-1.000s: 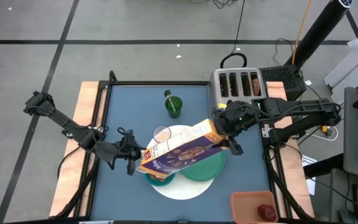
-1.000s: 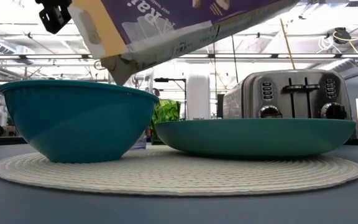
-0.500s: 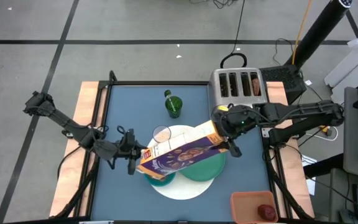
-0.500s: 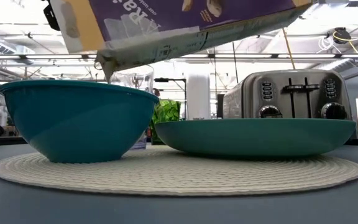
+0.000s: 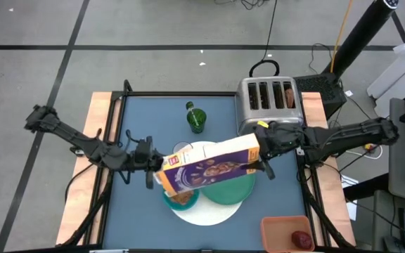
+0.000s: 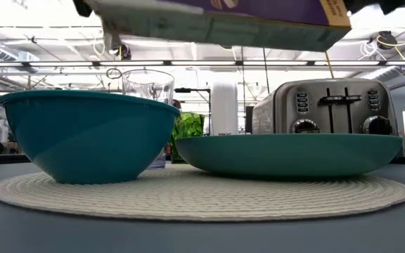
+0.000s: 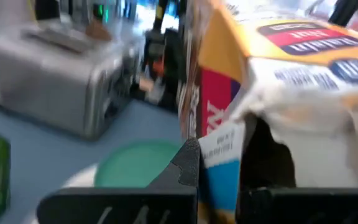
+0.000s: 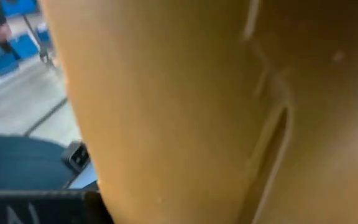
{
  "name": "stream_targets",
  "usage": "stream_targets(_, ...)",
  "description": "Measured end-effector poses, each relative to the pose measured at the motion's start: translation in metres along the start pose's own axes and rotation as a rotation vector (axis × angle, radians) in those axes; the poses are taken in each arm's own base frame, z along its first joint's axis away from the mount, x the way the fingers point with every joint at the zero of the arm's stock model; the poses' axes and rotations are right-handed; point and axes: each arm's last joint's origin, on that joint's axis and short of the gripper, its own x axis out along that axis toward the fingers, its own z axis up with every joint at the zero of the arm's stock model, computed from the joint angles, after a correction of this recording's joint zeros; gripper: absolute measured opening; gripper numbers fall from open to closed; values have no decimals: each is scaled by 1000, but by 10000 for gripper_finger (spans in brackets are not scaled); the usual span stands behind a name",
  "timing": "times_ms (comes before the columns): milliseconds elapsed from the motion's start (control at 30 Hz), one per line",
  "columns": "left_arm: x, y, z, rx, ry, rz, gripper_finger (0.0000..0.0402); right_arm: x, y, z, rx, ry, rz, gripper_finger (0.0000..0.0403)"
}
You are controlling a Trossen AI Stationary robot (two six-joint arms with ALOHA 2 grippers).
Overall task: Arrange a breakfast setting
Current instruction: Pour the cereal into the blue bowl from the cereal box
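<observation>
From above, the right hand (image 5: 264, 150) pinches the cereal box (image 5: 206, 167) over the bowl (image 5: 180, 197); the left wrist view alone shows its torn-open end; the left hand (image 5: 148, 163) is pressed together.

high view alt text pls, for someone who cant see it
Seen from above, the right pincer holds a purple cereal box nearly level over a teal bowl and green plate on a white round mat. The left pincer sits shut at the box's open end.
</observation>
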Motion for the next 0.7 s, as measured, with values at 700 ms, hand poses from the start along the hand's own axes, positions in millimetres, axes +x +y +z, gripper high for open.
stream_targets(700,-2,9,43,75,-316,-119,39,-2,-4,-29,-117,-289,-6,193)
